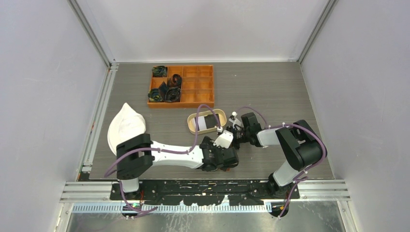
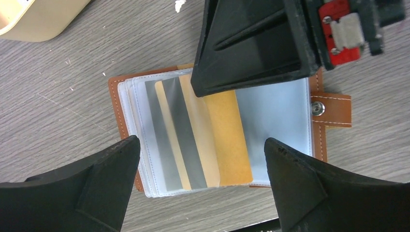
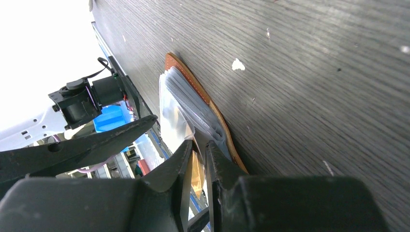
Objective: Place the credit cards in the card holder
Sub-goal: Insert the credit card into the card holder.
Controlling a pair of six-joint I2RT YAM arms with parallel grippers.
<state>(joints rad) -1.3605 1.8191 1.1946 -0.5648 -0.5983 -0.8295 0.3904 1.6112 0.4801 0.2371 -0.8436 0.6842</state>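
Left gripper hangs with fingers wide apart — the open holder lies flat on the table between them. Right gripper pinches a tan card at the holder's edge.

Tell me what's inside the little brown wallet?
Clear plastic sleeves and a grey-striped tan card, pinched by the right gripper. That gripper covers the card holder's top part, so anything there is hidden.
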